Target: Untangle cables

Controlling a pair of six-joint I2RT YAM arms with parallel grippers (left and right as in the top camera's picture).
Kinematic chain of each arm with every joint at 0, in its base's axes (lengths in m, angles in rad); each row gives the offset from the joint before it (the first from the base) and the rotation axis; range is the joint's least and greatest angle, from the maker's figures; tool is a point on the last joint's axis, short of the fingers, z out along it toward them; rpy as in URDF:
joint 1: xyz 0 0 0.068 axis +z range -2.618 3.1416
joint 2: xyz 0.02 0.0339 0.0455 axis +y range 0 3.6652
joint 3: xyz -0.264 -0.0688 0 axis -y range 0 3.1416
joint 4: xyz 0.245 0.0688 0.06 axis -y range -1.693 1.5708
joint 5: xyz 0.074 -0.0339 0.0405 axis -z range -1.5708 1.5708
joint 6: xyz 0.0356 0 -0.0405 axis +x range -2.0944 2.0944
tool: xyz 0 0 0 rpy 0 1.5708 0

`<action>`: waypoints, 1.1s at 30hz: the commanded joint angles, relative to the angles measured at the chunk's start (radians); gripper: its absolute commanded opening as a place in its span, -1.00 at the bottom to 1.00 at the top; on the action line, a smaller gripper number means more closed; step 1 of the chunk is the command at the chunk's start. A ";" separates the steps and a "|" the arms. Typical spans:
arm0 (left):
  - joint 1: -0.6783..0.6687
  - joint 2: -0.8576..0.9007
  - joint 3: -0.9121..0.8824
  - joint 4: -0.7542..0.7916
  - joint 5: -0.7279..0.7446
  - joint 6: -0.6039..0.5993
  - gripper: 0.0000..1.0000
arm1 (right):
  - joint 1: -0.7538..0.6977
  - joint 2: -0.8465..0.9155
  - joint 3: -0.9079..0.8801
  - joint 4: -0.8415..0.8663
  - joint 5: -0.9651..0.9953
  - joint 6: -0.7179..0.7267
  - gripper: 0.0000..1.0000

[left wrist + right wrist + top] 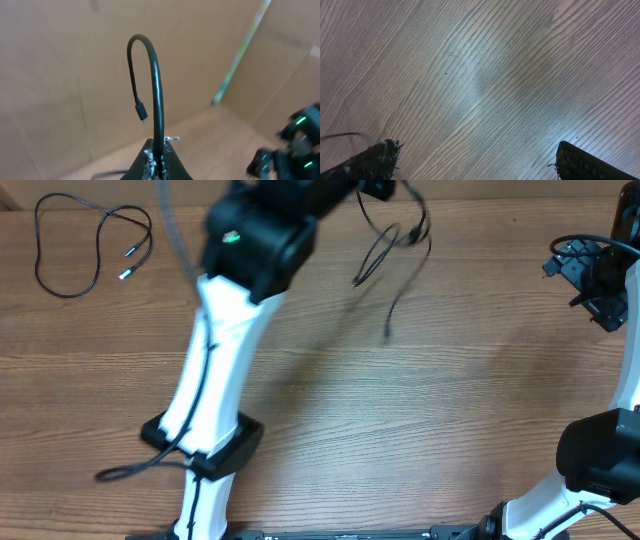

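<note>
- Left jaws clenched on a black cable (159, 100), lifted and dangling above the surface (400, 400).
- Right jaws spread wide, holding nothing.
- Second cable (37, 250) lying loose at far-left corner.

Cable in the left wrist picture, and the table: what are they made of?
The cable looks like a cord with a rubbery or plastic coat, black and slightly shiny. It bends in a smooth arch and ends in a small plug. The table looks like wood or wood-look laminate, with wavy grain lines and a soft sheen.
</note>
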 commanded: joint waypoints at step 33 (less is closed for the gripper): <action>0.069 -0.023 -0.004 -0.157 0.083 -0.676 -0.91 | 0.059 -0.006 -0.004 0.070 -0.737 -0.037 1.00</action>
